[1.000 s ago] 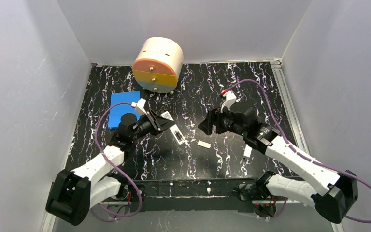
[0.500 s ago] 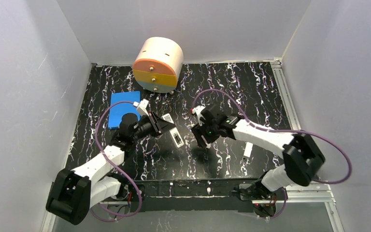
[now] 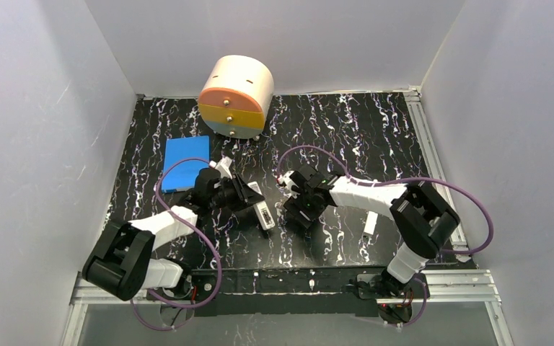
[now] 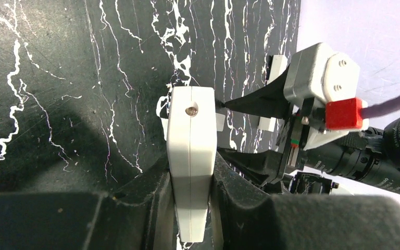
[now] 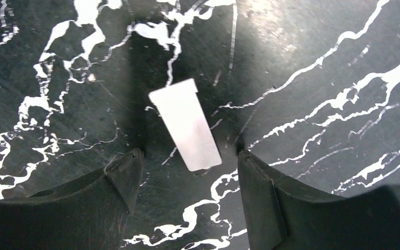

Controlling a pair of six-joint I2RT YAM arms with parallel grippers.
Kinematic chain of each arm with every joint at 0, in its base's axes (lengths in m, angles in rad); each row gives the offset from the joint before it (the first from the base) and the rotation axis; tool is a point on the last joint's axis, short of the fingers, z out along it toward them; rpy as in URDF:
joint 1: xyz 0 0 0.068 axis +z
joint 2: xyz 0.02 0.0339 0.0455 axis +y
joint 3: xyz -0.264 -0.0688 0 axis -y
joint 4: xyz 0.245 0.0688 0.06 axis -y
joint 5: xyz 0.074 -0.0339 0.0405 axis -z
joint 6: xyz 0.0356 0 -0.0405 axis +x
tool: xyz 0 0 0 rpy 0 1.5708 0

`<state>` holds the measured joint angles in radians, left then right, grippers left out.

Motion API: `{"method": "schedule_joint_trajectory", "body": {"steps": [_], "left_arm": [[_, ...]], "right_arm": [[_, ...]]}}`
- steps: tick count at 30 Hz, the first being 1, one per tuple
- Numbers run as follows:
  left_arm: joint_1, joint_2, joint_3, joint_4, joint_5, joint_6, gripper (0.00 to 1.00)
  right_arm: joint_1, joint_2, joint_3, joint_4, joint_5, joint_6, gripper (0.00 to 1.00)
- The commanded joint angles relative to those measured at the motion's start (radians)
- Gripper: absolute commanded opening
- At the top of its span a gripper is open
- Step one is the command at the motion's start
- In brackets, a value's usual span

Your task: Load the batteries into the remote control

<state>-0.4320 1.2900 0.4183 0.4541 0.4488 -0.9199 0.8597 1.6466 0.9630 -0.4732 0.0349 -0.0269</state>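
Note:
The white remote control point(image 4: 190, 151) stands edge-on between the jaws of my left gripper point(image 4: 190, 182), which is shut on its sides. From above, the remote control point(image 3: 264, 215) slants down to the right of the left gripper point(image 3: 251, 200). My right gripper point(image 5: 187, 156) is open, pointing down at the table. Its fingers point(image 5: 122, 179) stand on either side of a small loose white cover piece point(image 5: 185, 125) without touching it. In the top view the right gripper point(image 3: 301, 211) sits just right of the remote and hides the cover. The batteries are out of view.
A longer plain white bar point(image 3: 369, 225) lies right of the right gripper. A blue pad point(image 3: 186, 160) lies at the back left. A round cream drawer unit point(image 3: 236, 97) with orange, yellow and blue fronts stands at the back. White walls enclose the black marbled table point(image 3: 375, 137).
The right arm swung left and down until its open jaws straddle the cover piece, narrowing slightly. The left arm carried the remote a little down and nearer, uncovering more of the blue pad.

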Motion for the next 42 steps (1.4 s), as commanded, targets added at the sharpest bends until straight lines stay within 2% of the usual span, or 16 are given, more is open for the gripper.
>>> {"method": "schedule_joint_trajectory", "body": {"steps": [1, 6, 13, 17, 24, 30, 34, 42], "left_arm": [[-0.011, -0.007, 0.043, 0.003, -0.018, 0.024, 0.0], [-0.012, -0.028, 0.036, 0.004, -0.017, 0.026, 0.0], [-0.012, -0.049, 0.009, 0.003, -0.026, 0.023, 0.0], [-0.011, -0.044, 0.007, 0.003, -0.038, 0.02, 0.0], [-0.032, -0.017, 0.002, 0.017, -0.123, 0.018, 0.0], [-0.117, 0.005, -0.038, 0.117, -0.306, -0.047, 0.0], [-0.183, 0.057, -0.061, 0.225, -0.464, -0.099, 0.01], [-0.226, 0.114, -0.068, 0.255, -0.598, -0.151, 0.19]], "right_arm": [[0.026, 0.027, 0.04, 0.004, -0.049, -0.095, 0.74], [0.038, 0.076, 0.064, 0.013, -0.027, -0.145, 0.68], [0.036, 0.151, 0.104, -0.043, -0.167, -0.176, 0.57], [0.036, 0.153, 0.081, -0.019, -0.108, -0.133, 0.48], [0.035, 0.035, -0.017, 0.13, 0.101, 0.011, 0.37], [0.035, -0.018, -0.044, 0.17, 0.266, 0.211, 0.37], [0.031, -0.029, -0.055, 0.184, 0.3, 0.36, 0.37], [0.011, -0.045, -0.087, 0.214, 0.294, 0.517, 0.37]]}}
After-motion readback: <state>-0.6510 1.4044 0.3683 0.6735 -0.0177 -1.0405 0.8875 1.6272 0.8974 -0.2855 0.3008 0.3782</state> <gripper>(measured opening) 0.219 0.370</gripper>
